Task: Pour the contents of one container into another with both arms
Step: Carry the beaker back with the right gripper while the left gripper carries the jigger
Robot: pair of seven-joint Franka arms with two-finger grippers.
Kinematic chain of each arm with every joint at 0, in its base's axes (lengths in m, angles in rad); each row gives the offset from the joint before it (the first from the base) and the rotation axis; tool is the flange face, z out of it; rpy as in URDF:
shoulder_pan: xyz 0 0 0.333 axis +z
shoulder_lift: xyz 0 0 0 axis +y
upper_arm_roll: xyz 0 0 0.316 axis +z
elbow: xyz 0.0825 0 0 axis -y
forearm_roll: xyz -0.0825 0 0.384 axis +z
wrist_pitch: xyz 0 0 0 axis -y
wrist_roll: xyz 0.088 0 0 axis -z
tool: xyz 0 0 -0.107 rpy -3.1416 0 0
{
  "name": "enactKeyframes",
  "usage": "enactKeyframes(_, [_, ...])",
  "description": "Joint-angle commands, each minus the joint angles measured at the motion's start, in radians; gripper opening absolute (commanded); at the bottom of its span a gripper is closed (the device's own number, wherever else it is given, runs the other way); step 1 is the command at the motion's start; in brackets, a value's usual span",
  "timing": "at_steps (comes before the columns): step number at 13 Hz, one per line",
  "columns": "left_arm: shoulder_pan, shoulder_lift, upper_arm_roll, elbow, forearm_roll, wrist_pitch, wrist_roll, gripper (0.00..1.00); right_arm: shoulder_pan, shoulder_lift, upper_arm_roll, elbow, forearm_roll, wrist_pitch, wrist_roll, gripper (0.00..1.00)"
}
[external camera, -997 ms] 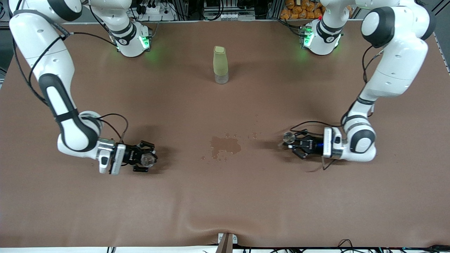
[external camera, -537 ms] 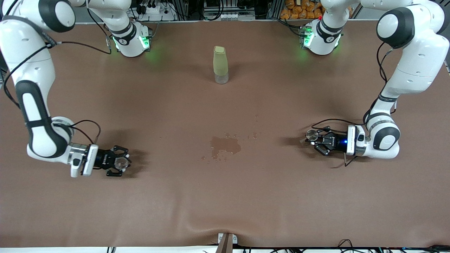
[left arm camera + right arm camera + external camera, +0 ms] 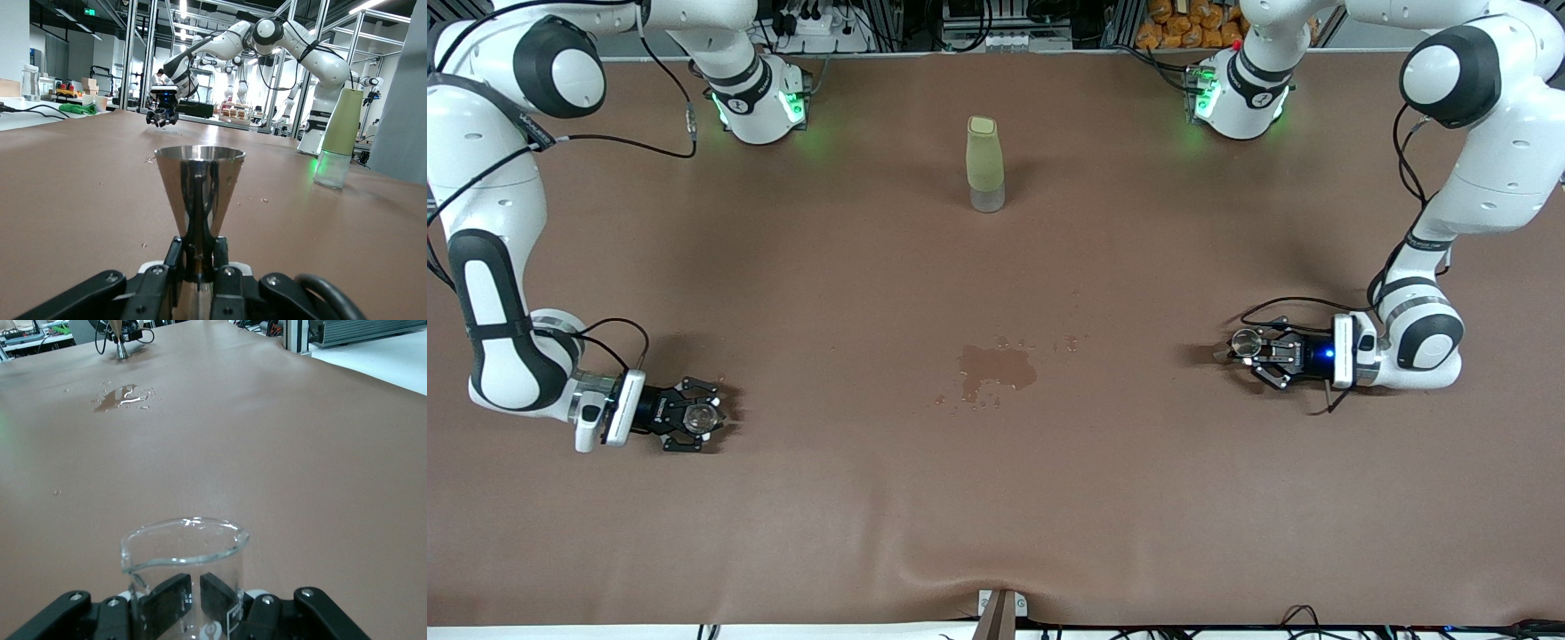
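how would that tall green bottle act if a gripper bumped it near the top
The bottle looks tall over a narrow clear base, so it would probably tip rather than slide. It stands alone on the table, so nothing would stop it falling.

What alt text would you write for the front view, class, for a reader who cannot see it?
Two white arms hold small containers low at either end of a brown table: the left claw a steel jigger, the right claw a glass cup. A puddle lies between them, a green bottle farther back.
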Motion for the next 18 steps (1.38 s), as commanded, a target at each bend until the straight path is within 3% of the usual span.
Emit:
enactKeyframes(1, [0.012,0.006,-0.011,0.01,0.02,-0.019,0.023,0.0,-0.041,0.038,0.015,0.032,-0.023,-0.015,-0.027,0.0])
enactKeyframes(5, [0.032,0.008,-0.011,0.01,0.022,-0.021,0.028,0.0,-0.08,0.037,0.015,0.031,-0.047,-0.018,-0.043,0.0])
enactKeyframes(6, [0.035,0.008,-0.011,0.011,0.022,-0.021,0.037,0.0,-0.08,0.037,0.015,0.031,-0.06,-0.016,-0.044,0.54])
enactKeyframes(7, [0.041,0.008,-0.011,0.013,0.022,-0.021,0.051,0.0,-0.081,0.044,0.015,0.029,-0.058,-0.021,-0.047,1.0])
enactKeyframes(16, [0.072,0.014,-0.009,0.014,0.066,-0.021,0.063,0.0,-0.1,0.028,0.017,0.035,-0.061,-0.034,-0.041,1.0])
enactKeyframes(18, [0.07,0.015,-0.009,0.014,0.065,-0.021,0.056,0.09,-0.097,0.011,0.017,0.064,-0.074,-0.077,-0.03,1.0])
